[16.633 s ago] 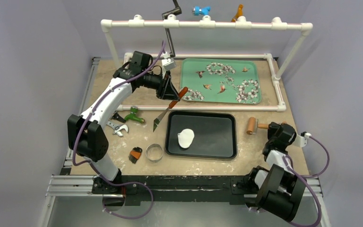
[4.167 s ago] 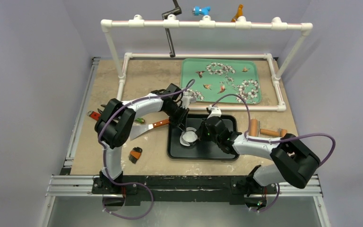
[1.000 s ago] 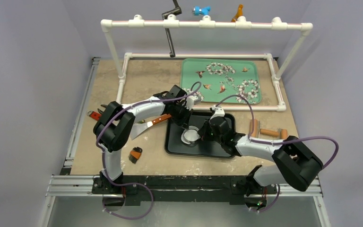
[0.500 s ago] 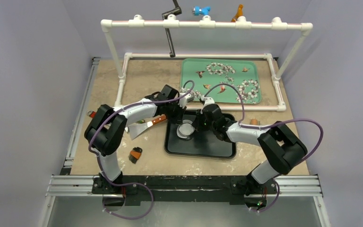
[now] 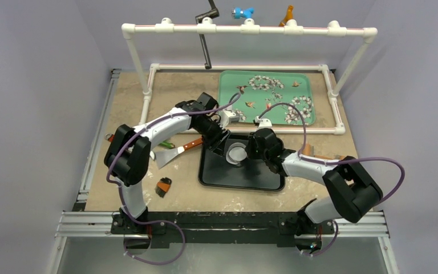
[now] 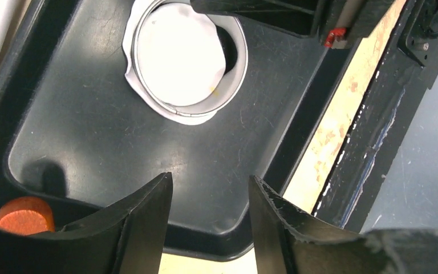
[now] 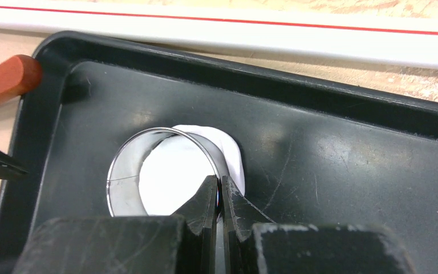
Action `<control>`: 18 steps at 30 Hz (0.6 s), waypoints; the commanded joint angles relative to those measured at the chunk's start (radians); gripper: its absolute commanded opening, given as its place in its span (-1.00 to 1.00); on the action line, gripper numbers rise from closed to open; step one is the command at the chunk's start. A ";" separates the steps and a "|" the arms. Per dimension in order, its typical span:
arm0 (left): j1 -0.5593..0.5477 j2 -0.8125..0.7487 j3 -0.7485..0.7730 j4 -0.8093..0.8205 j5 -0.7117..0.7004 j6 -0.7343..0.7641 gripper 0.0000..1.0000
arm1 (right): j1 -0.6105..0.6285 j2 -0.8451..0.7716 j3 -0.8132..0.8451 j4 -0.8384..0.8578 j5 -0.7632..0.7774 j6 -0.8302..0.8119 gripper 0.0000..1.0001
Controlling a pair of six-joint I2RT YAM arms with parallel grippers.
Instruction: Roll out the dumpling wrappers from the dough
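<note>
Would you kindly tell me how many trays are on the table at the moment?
2. The black tray, holding the ring cutter, sits centrally; the teal floral tray lies behind it, inside the white pipe frame. None seems hidden.

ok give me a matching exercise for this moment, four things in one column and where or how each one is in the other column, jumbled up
Things
1. left gripper
2. right gripper
3. ring cutter
4. green tray

Place or state
A. standing on the white dough in the black tray
B. inside the white pipe frame, beyond the black tray
C. open, holding nothing
D. shut on a thin metal rim

Pairs: 1-C, 2-D, 3-A, 4-B
</note>
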 commanded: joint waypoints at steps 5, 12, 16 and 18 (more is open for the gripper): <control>0.067 -0.067 0.054 -0.148 0.012 0.131 0.10 | 0.002 0.023 0.030 0.040 0.005 -0.020 -1.00; 0.132 -0.111 0.005 -0.158 -0.332 0.289 0.41 | 0.001 -0.034 0.054 0.007 -0.087 -0.019 -0.02; 0.132 -0.084 -0.029 -0.092 -0.466 0.397 0.48 | 0.001 -0.089 0.085 -0.021 -0.115 -0.052 0.32; 0.132 -0.038 -0.023 -0.084 -0.505 0.426 0.48 | 0.001 -0.114 0.097 -0.041 -0.117 -0.068 0.41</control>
